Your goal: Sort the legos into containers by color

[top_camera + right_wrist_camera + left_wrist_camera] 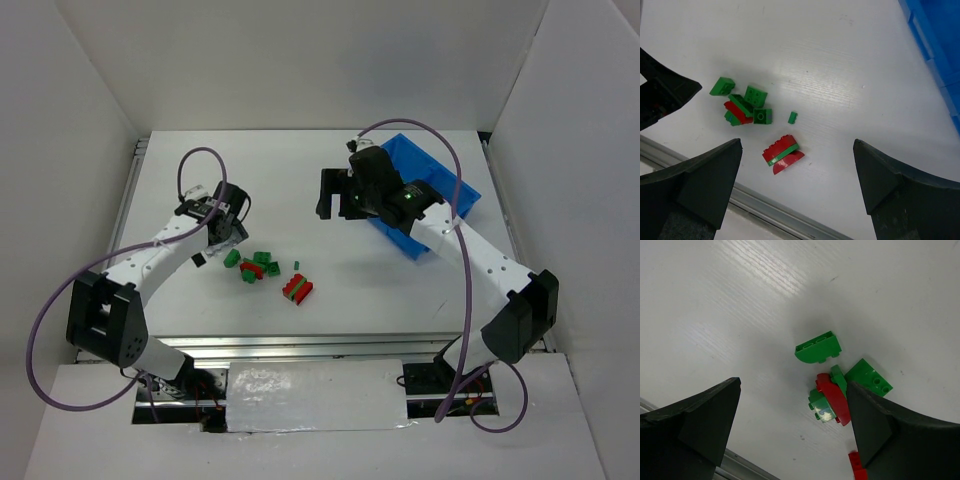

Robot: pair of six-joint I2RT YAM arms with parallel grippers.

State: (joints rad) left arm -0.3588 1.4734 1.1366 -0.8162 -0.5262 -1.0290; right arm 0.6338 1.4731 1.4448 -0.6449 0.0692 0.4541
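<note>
The legos lie loose on the white table, a red and green clump (255,265) with a red-on-green stack (297,289) to its right. The blue bin (425,195) with the containers stands at the back right, largely hidden by the right arm. My left gripper (215,250) hovers open just left of the clump. In the left wrist view its fingers (792,385) straddle bare table, with a red-and-green piece (832,399) by the right finger and a green curved brick (818,347) beyond. My right gripper (797,145) hangs open high above the table behind the stack (781,152).
A metal rail (300,345) runs along the table's near edge, close in front of the legos. White walls enclose the table on three sides. A tiny green piece (792,117) lies apart between clump and stack. The bin's blue wall (940,45) shows at the right wrist view's upper right.
</note>
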